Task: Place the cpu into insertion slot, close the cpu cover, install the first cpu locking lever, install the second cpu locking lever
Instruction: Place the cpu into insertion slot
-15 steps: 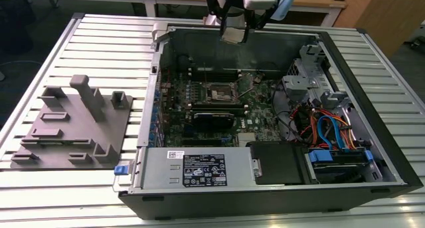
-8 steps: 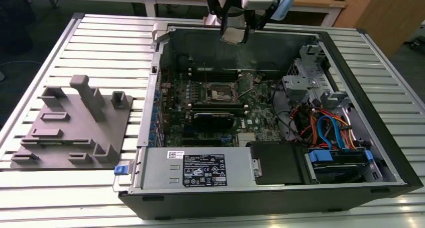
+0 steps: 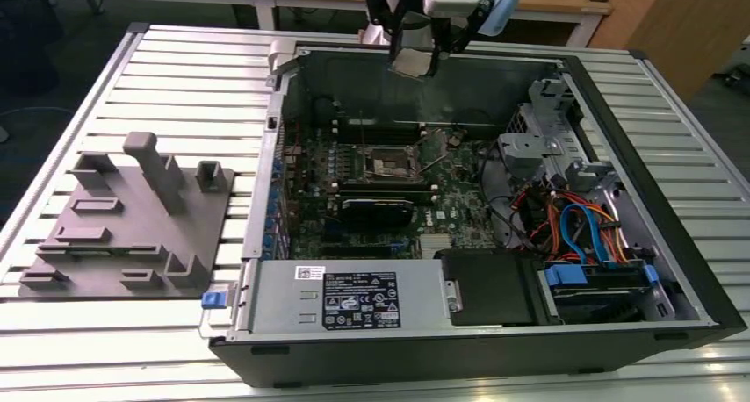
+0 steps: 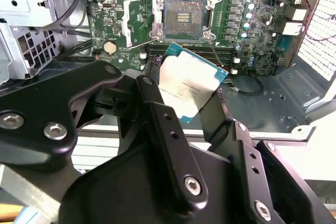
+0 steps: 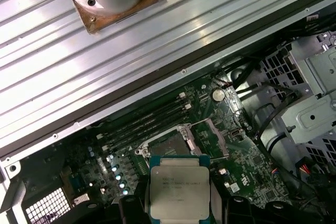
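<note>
And the end effector point(image 4: 184, 103) sits clamped on the cpu point(image 4: 189, 80), chip tilted; below it the insertion slot point(image 4: 182, 17) lies bare, cpu cover point(image 4: 137, 19) apparently swung aside.

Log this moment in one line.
claw: shut on cpu | cpu: over case, unseated | slot: empty | cover: open

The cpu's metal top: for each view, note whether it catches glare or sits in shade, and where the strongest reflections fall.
Second wrist view: the cpu top glares almost white. First wrist view: it is evenly lit, while bright streaks run along the ribbed table. Exterior view: it shows pale against the dark case, inside which the insertion slot lies dimmer.
</note>
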Available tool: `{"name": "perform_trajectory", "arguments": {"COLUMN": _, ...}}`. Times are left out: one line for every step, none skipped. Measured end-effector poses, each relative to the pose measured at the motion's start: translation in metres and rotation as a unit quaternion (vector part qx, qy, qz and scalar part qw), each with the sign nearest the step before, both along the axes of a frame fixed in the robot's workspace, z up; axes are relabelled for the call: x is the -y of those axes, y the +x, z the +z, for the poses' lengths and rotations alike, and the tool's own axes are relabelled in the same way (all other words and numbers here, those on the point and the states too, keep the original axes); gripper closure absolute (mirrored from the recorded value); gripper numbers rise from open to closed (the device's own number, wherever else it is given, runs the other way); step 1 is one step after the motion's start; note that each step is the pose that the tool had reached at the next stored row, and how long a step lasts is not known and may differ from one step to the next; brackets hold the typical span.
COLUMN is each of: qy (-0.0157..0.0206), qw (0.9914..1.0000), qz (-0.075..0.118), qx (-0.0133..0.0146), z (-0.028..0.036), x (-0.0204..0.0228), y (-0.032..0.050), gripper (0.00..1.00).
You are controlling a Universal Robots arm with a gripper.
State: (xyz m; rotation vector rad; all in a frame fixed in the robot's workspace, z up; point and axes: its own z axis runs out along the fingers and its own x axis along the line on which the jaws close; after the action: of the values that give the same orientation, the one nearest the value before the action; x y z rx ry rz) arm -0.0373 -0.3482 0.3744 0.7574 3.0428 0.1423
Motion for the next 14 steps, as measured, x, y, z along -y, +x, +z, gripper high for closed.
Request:
{"name": "perform_trajectory", "arguments": {"qy": 0.0000, "qw": 1.00000, "qz": 0.000, "qx": 0.0000, "z": 0.0000, "x": 0.0000, "y": 0.0000, "gripper": 0.46}}
{"name": "perform_trajectory", "arguments": {"qy": 0.0000, "qw": 1.00000, "qz": 0.000, "qx": 0.0000, "z": 0.0000, "x": 0.0000, "y": 0.0000, "gripper": 0.46}}
{"name": "perform_trajectory", "arguments": {"qy": 0.0000, "qw": 1.00000, "qz": 0.000, "qx": 0.0000, "z": 0.0000, "x": 0.0000, "y": 0.0000, "gripper": 0.46}}
{"name": "perform_trajectory", "arguments": {"qy": 0.0000, "qw": 1.00000, "qz": 0.000, "qx": 0.0000, "z": 0.0000, "x": 0.0000, "y": 0.0000, "gripper": 0.46}}
{"name": "perform_trajectory", "arguments": {"qy": 0.0000, "qw": 1.00000, "qz": 0.000, "qx": 0.0000, "z": 0.0000, "x": 0.0000, "y": 0.0000, "gripper": 0.46}}
{"name": "perform_trajectory", "arguments": {"qy": 0.0000, "qw": 1.00000, "qz": 0.000, "qx": 0.0000, "z": 0.0000, "x": 0.0000, "y": 0.0000, "gripper": 0.46}}
{"name": "perform_trajectory", "arguments": {"qy": 0.0000, "qw": 1.00000, "qz": 0.000, "qx": 0.0000, "z": 0.0000, "x": 0.0000, "y": 0.0000, "gripper": 0.46}}
{"name": "perform_trajectory", "arguments": {"qy": 0.0000, "qw": 1.00000, "qz": 0.000, "qx": 0.0000, "z": 0.0000, "x": 0.0000, "y": 0.0000, "gripper": 0.46}}
{"name": "perform_trajectory", "arguments": {"qy": 0.0000, "qw": 1.00000, "qz": 0.000, "qx": 0.0000, "z": 0.0000, "x": 0.0000, "y": 0.0000, "gripper": 0.46}}
{"name": "perform_trajectory", "arguments": {"qy": 0.0000, "qw": 1.00000, "qz": -0.001, "qx": 0.0000, "z": 0.0000, "x": 0.0000, "y": 0.0000, "gripper": 0.46}}
{"name": "perform_trajectory", "arguments": {"qy": 0.0000, "qw": 1.00000, "qz": -0.003, "qx": 0.0000, "z": 0.0000, "x": 0.0000, "y": 0.0000, "gripper": 0.46}}
{"name": "perform_trajectory", "arguments": {"qy": 0.0000, "qw": 0.99999, "qz": -0.005, "qx": 0.0000, "z": 0.0000, "x": 0.0000, "y": 0.0000, "gripper": 0.46}}
{"name": "perform_trajectory", "arguments": {"qy": 0.0000, "qw": 0.99997, "qz": -0.008, "qx": 0.0000, "z": 0.0000, "x": 0.0000, "y": 0.0000, "gripper": 0.46}}
{"name": "perform_trajectory", "arguments": {"qy": 0.0000, "qw": 0.99994, "qz": -0.011, "qx": 0.0000, "z": -0.0001, "x": 0.0000, "y": 0.0000, "gripper": 0.46}}
